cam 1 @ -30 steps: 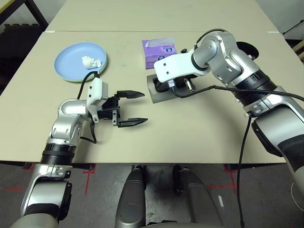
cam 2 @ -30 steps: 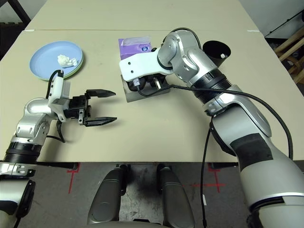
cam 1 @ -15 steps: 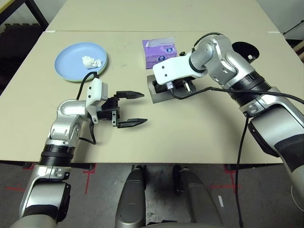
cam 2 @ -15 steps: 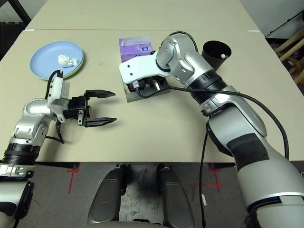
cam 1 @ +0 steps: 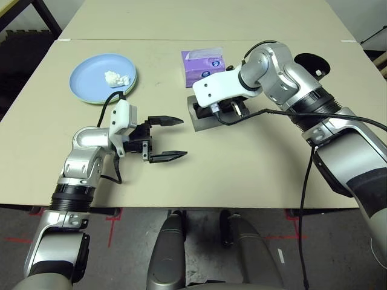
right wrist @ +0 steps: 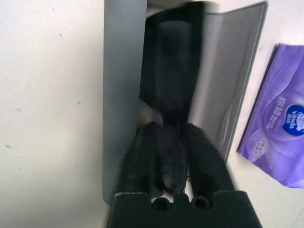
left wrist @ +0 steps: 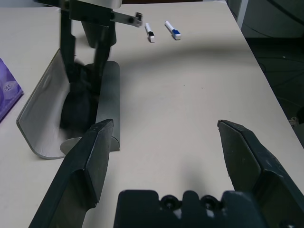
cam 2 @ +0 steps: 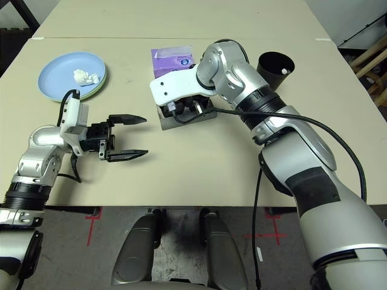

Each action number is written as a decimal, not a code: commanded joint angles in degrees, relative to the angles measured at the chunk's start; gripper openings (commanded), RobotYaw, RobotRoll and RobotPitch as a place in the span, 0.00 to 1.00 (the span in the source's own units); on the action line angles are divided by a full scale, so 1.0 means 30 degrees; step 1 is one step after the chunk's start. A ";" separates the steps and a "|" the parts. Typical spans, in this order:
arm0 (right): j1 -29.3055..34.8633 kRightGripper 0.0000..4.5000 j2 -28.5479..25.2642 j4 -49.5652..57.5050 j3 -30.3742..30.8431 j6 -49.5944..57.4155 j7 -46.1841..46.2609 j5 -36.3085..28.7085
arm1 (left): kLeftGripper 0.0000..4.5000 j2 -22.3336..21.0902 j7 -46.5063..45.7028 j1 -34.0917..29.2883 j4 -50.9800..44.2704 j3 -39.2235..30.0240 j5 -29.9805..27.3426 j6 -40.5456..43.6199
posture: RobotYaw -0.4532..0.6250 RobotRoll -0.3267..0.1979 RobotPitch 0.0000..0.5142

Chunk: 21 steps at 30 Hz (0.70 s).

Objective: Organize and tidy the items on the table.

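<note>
The right gripper point(right wrist: 173, 142) reaches down into the open grey glasses case point(left wrist: 47, 114), and its two black fingers point(right wrist: 204, 156) stand narrow, close on each side of the black sunglasses point(right wrist: 171, 80) that lie in the case; whether they grip the sunglasses or have just let go, I cannot tell. The left gripper point(cam 1: 166, 138) hovers above the table point(cam 1: 242, 175) at the near left, its fingers spread wide and holding nothing. The case lies in the middle of the table, just near of a purple tissue pack point(cam 1: 201, 64). At the far left the light blue plate point(cam 1: 91, 72) sits on the pale green plate point(cam 1: 132, 86), with the white tissue wad point(cam 1: 116, 78) on it. I judge the task about half done: the plates are stacked and the sunglasses are in the case, but the lid is open, the two white pens point(left wrist: 161, 31) lie loose beside the black cup point(cam 2: 276, 65), and the wad is not thrown away. Compared with one second ago, the right elbow has swung a little to the left, while the left arm has stayed in place.
</note>
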<state>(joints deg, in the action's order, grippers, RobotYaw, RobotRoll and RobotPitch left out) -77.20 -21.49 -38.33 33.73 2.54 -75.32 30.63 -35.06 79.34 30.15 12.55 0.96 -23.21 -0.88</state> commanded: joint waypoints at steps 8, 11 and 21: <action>0.0013 1.00 -0.0252 0.0405 0.0046 0.0021 -0.0582 0.0072 | 1.00 -0.0090 0.0216 0.0016 0.0248 0.0080 0.0136 -0.0198 | 0.65 0.62 0.45; 0.0019 1.00 -0.0394 0.0733 -0.0173 0.0425 -0.0790 -0.0093 | 1.00 -0.0006 0.0252 0.0173 0.0473 0.0134 0.0171 -0.0269 | 0.64 0.62 0.44; 0.2081 1.00 -0.2464 0.5121 -0.2769 0.3693 -0.2684 -0.2909 | 1.00 0.0077 0.0313 0.0860 0.1701 0.0140 0.0303 -0.0356 | 0.60 0.62 0.43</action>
<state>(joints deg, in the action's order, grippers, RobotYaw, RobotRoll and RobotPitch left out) -72.71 -27.72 -25.83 27.29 11.87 -81.58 24.69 -34.67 79.47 32.98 16.82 1.06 -22.94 -1.63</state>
